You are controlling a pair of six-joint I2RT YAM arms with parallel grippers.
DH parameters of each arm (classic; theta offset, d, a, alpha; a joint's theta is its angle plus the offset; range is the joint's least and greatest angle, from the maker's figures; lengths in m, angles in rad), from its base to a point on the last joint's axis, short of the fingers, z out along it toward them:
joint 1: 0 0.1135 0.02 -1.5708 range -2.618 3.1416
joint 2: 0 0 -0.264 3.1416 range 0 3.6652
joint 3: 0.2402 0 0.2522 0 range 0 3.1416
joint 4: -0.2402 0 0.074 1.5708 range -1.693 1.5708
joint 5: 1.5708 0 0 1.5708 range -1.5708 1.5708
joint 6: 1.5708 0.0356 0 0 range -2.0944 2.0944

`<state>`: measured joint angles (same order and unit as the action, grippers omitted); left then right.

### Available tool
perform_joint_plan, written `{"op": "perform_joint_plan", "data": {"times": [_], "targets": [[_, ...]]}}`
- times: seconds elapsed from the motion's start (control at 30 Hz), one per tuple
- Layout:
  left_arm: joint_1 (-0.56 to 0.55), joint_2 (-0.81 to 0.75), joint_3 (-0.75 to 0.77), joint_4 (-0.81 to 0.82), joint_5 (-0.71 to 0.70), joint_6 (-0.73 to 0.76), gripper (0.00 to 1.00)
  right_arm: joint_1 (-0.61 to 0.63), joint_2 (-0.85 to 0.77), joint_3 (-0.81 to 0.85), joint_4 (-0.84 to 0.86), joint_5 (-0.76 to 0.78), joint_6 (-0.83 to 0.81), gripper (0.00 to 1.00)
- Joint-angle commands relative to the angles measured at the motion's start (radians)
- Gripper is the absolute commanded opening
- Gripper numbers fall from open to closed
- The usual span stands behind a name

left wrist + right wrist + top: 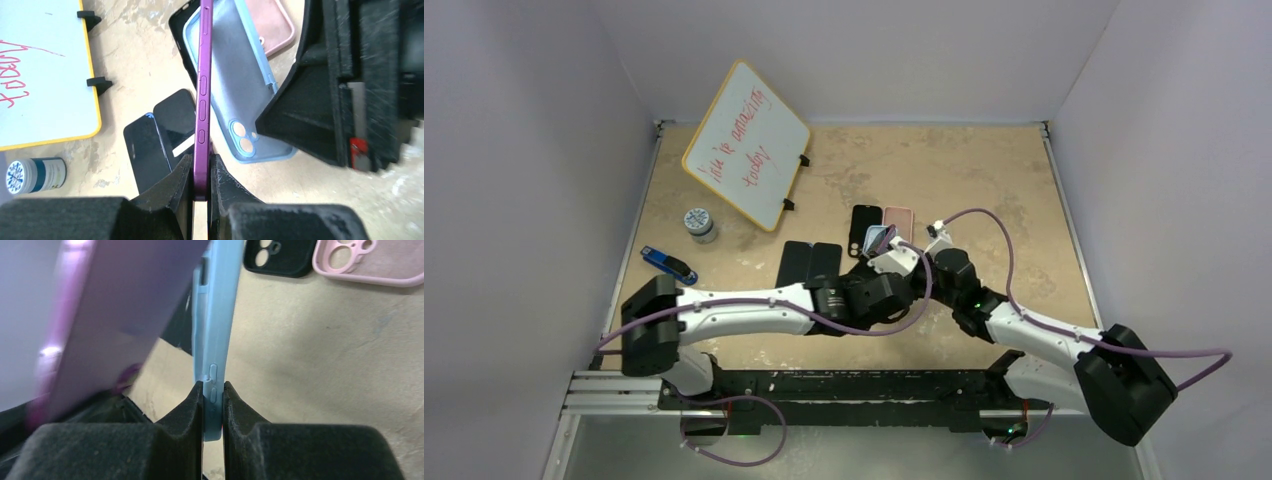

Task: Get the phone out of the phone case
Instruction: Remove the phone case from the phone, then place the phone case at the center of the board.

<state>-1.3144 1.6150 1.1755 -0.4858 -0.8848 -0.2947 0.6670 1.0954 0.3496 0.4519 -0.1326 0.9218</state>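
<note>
Purple phone (202,100) pinched in left gripper (201,172); right gripper (213,394) clamps blue case (222,305), seemingly apart.

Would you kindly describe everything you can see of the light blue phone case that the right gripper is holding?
The light blue phone case looks like soft matte silicone with a greyish lining, a camera cutout with two round holes and moulded side buttons. It is empty and held up on edge: the right gripper pinches one side wall. The purple phone stands close beside it; whether they touch at the far end is unclear.
</note>
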Motion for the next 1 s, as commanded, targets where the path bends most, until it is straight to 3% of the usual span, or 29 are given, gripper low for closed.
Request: {"op": "perform_joint_plan", "data": {"times": [0.0, 0.23, 0.47, 0.63, 0.97], "targets": [[-0.007, -0.179, -0.007, 0.072, 0.056, 0.005, 0.0, -0.008, 0.016, 0.051, 0.012, 0.056, -0.031, 0.0], [0.034, -0.339, -0.005, 0.042, 0.164, 0.043, 0.0, -0.093, 0.001, 0.136, -0.161, 0.049, -0.152, 0.0], [0.128, -0.472, -0.024, -0.141, 0.148, 0.007, 0.0, -0.4, 0.017, 0.201, -0.308, -0.115, -0.308, 0.0], [0.129, -0.508, -0.02, -0.273, 0.047, -0.039, 0.0, -0.528, 0.127, 0.28, -0.401, -0.168, -0.429, 0.0], [0.129, -0.504, -0.058, -0.233, 0.052, -0.07, 0.0, -0.66, 0.424, 0.38, -0.327, -0.412, -0.489, 0.0]]}}
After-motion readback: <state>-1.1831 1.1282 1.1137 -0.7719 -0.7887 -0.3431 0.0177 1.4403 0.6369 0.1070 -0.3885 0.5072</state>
